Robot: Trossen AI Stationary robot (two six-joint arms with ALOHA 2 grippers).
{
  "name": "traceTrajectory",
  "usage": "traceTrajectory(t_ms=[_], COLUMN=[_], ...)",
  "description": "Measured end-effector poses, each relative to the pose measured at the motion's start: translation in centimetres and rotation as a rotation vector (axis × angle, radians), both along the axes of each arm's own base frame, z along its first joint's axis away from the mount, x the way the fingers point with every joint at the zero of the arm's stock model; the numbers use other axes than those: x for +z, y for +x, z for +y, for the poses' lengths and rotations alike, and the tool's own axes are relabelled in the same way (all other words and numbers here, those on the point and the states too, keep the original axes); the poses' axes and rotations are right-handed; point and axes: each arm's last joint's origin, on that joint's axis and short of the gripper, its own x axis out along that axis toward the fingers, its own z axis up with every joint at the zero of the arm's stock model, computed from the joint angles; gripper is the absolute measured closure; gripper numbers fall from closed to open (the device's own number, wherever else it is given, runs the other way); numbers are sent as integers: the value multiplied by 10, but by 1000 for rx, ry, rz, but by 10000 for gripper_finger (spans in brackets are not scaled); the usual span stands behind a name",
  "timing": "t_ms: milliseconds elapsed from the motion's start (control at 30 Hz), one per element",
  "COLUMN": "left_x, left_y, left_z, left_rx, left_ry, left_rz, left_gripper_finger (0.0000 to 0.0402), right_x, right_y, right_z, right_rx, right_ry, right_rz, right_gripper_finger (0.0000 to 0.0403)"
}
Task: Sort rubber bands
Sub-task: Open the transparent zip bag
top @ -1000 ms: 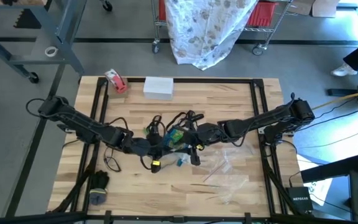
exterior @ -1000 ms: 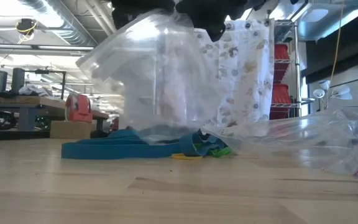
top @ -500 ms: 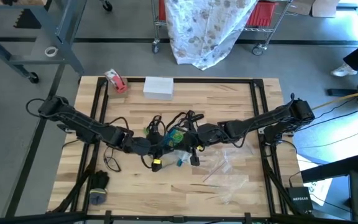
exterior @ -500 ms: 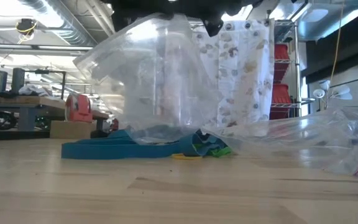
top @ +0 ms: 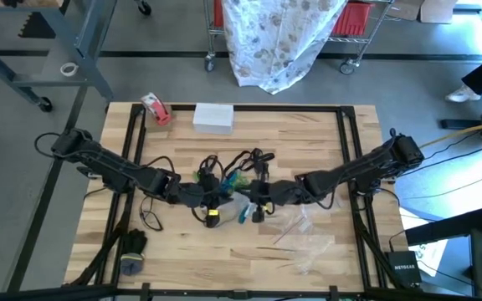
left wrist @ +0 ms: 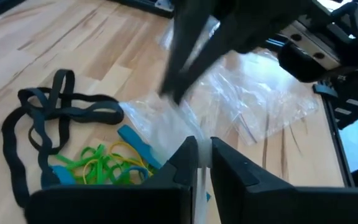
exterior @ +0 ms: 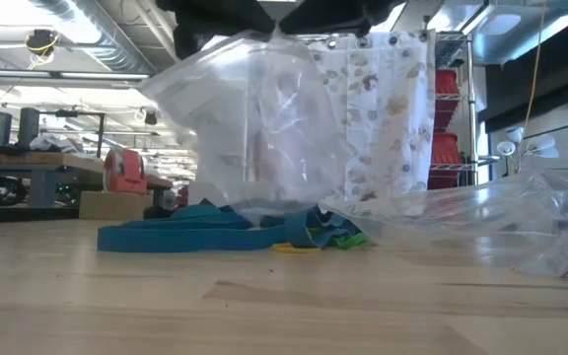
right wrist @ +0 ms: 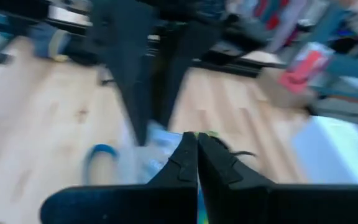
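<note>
the sorting looks barely begun. the rubber bands [top: 234, 177] lie in one mixed pile near the middle of the bench [top: 308, 134]: black loops [left wrist: 48, 115], green ones [left wrist: 101, 163], a yellow one and blue strips [exterior: 180, 235] all tangled together. no band seems to be inside a bag yet, as far as can be seen, so nearly all the sorting is left.

both claws meet over the pile and hold up one clear bag [exterior: 254, 128] between them. the left claw [left wrist: 201, 163] is pinched almost closed on the bag's top edge. the right claw [right wrist: 196, 160] is closed tight too, and it seems to grip the same bag from the other side, though that is hard to see.

the pile sits on the bench just under and beside the hanging bag, a little farther back than the two claws. the bag's bottom comes down to the blue strips. more clear bags [top: 304, 238] lie flat on the bench near the right arm.
</note>
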Motion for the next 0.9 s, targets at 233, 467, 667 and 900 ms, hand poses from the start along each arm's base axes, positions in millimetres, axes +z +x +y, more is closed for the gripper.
traceTrajectory(t_ms=[233,467,667,900], left_x=[-3,-13,-20,-27], left_y=[-3,-15,-26,-38], left_z=[-3,-10,-17,-21], left_rx=[-7,5,18,61], left_ry=[-15,-30,-33,-44], left_rz=[34,157,254,351], left_gripper_finger=[376,376,376,376], right_x=[1,13,24,26], right_y=[-1,0,2,2], right_z=[0,1,1,1], right_rx=[-51,-58,-59,-45], right_ry=[-30,-52,-57,-27], right_rz=[-9,52,68,78], right_gripper_finger=[403,403,403,403])
